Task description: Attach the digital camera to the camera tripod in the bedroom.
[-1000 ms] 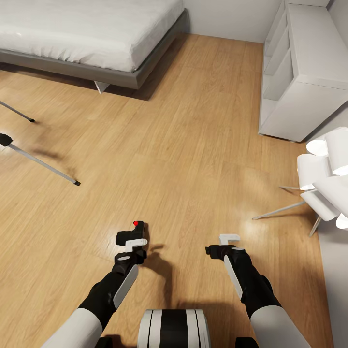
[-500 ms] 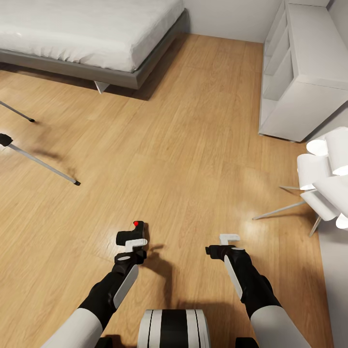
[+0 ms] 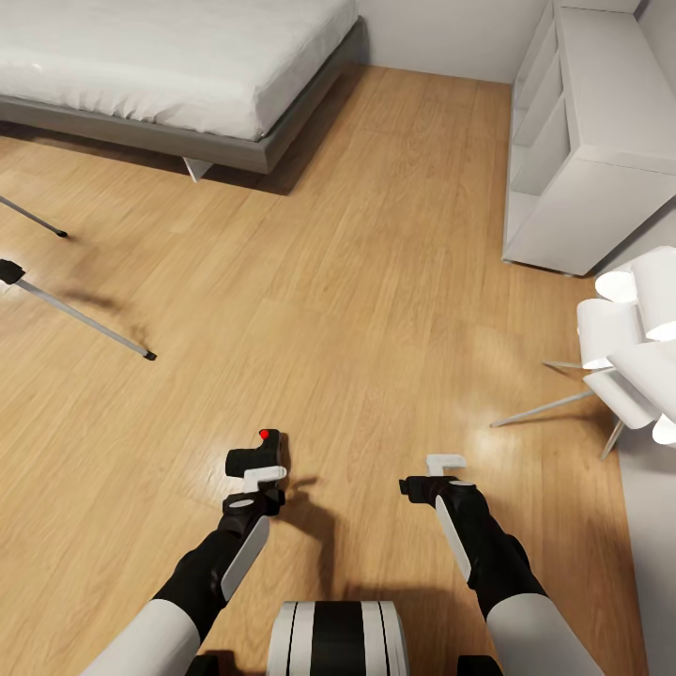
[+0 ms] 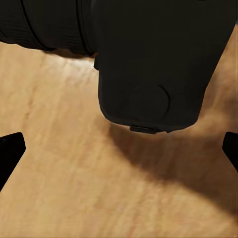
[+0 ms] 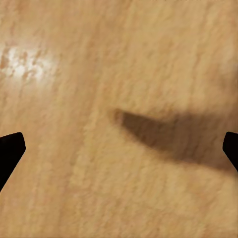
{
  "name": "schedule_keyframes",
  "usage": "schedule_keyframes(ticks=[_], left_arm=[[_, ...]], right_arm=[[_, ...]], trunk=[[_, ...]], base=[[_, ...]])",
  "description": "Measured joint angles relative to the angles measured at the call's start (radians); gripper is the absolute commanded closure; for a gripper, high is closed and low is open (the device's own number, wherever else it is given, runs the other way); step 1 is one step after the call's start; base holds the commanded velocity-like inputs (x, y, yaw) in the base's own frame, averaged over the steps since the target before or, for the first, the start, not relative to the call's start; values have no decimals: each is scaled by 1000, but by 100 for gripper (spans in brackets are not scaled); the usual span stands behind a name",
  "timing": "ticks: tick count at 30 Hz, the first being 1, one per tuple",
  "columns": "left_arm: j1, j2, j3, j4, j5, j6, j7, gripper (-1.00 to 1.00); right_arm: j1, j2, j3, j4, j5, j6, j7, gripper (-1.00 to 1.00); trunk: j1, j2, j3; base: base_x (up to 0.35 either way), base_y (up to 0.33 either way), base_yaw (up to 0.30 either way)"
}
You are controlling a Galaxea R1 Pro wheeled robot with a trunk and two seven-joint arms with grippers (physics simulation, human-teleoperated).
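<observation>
No text, label, brand, number or sign can be read on anything. The camera (image 4: pixel 148 59) is seen as plain black, with no marking made out on its body or lens, and the shelf unit (image 3: pixel 601 141) and bed (image 3: pixel 169 56) are blank white.

white shelf unit (image 3: pixel 601 141), white lamp (image 3: pixel 629 347)

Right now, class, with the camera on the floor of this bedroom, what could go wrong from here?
1. The digital camera in the left gripper could slip and hit the wood floor.
2. The camera tripod legs splay across the floor at left; driving closer could clip one.
</observation>
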Motion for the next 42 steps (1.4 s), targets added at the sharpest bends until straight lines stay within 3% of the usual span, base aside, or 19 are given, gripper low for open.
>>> schedule_keyframes(ticks=[42], left_arm=[[0,-5,2,38,0,-1,1,-100]], right_arm=[[0,0,0,0,4,0,-1,-100]], trunk=[[0,0,0]], base=[[40,0,0]])
